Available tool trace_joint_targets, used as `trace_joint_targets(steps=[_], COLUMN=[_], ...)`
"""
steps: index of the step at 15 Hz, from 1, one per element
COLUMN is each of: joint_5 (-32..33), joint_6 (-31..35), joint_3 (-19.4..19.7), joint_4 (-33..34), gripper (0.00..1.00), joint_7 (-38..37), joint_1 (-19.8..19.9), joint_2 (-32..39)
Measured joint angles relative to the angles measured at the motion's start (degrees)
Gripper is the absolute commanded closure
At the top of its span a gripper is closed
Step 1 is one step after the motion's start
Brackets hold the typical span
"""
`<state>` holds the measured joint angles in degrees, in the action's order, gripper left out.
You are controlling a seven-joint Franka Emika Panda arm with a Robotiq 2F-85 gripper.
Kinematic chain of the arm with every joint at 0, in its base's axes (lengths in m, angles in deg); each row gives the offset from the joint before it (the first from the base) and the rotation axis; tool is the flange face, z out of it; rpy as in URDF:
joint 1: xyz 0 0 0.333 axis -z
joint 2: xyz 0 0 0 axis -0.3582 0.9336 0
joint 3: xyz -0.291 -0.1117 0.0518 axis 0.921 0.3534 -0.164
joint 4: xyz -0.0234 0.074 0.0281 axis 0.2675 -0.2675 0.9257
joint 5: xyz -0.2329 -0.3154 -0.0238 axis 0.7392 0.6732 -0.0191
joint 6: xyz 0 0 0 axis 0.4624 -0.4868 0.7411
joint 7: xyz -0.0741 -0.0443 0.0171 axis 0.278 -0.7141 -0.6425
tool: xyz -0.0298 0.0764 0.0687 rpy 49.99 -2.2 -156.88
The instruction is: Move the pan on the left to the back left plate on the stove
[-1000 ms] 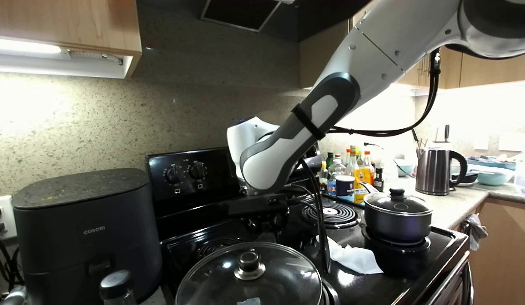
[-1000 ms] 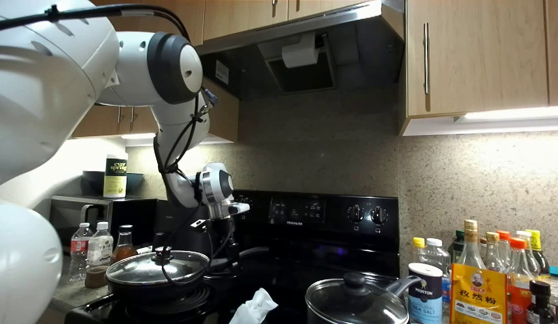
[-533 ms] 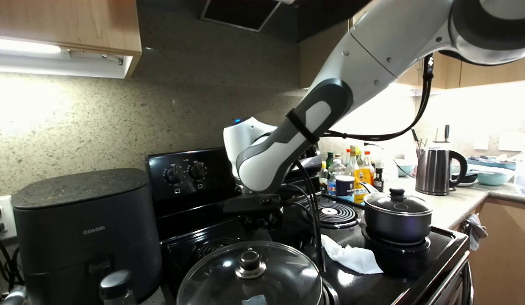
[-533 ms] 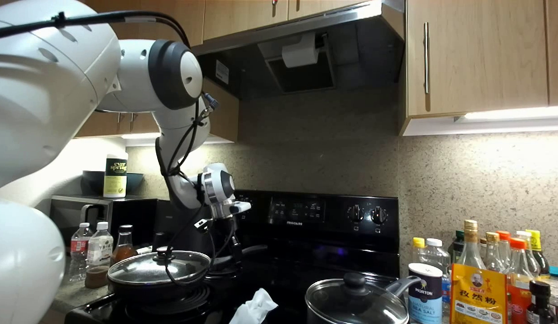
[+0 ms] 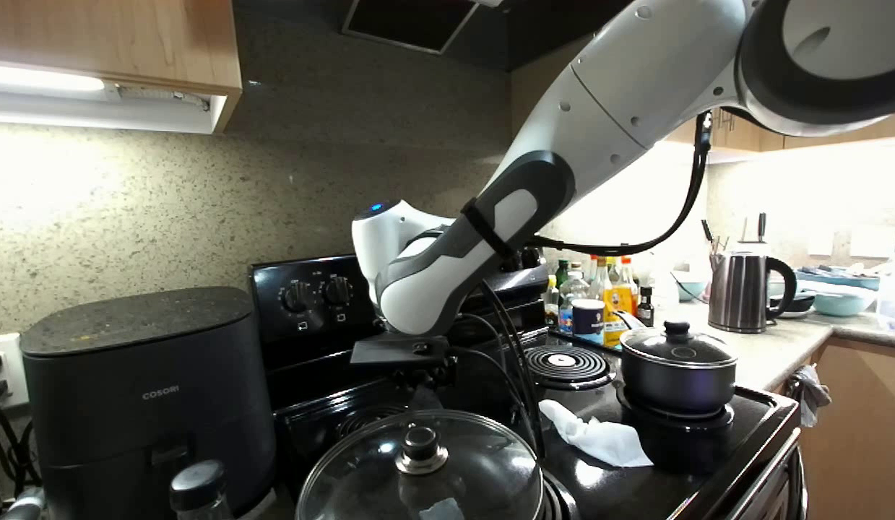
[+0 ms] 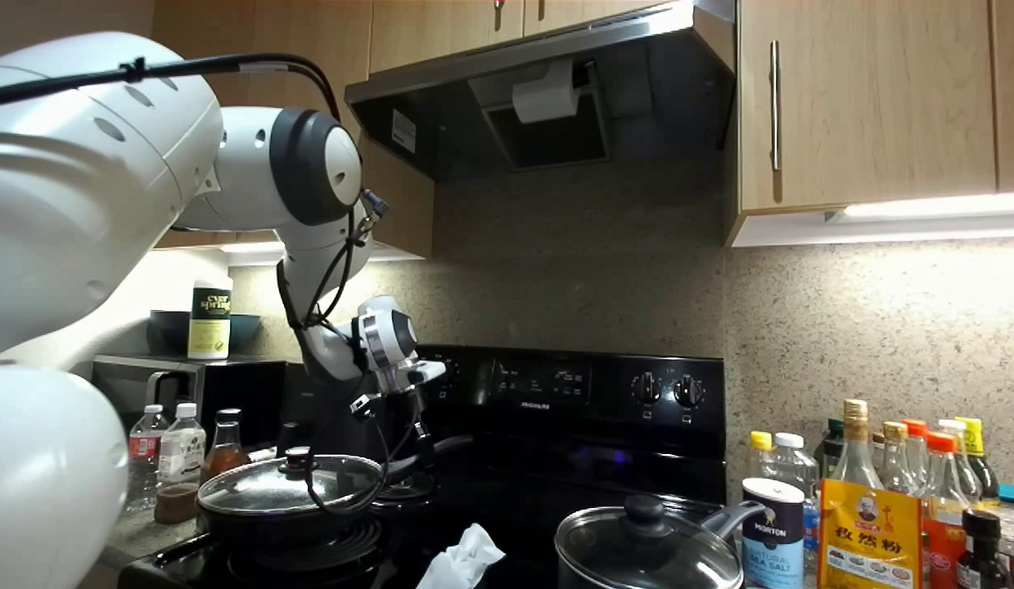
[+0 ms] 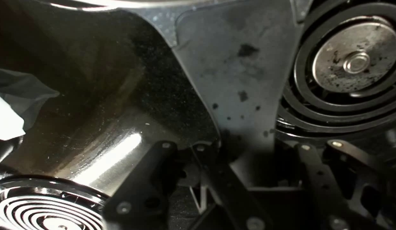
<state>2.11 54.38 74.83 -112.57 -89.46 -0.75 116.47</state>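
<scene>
At left and nearest, we see the lidded pan [image 6: 265, 497] over the near left ring [image 6: 335, 550]. Farther back, its handle [image 7: 245, 76] runs between the jaws of the gripper [image 7: 253, 159], drawn narrow and clasping it; left of the handle lies the back left plate [image 7: 356, 60].

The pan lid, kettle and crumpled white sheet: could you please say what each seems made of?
Pan lid: likely clear, glossy glass, by its highlights and see-through dome. Kettle: brushed metal, probably stainless steel, by its grey sheen. White sheet: matte and creased, perhaps paper or thin cloth.
</scene>
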Motion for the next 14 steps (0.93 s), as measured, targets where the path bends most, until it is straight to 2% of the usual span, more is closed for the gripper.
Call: trace_joint_targets(steps=[1,2,6,10,13,14], joint_5=[0.32,0.59,0.65,-1.09,-3.78,-4.61], joint_6=[-1.0,-1.73,-2.22,-2.2,-2.2,-2.2], joint_3=[0.22,0.34,0.17,-1.88,-3.75,-4.3], joint_4=[0.65,1.1,1.37,0.48,-1.97,-3.1], gripper=[0.84,0.52,0.28,0.02,0.0,0.26], joint_7=[-0.01,-0.08,-0.08,1.23,3.44,4.11], joint_1=[-0.36,-0.63,-0.72,0.21,1.02,1.25], joint_2=[0.36,0.54,0.53,-0.5,-2.22,-3.0])
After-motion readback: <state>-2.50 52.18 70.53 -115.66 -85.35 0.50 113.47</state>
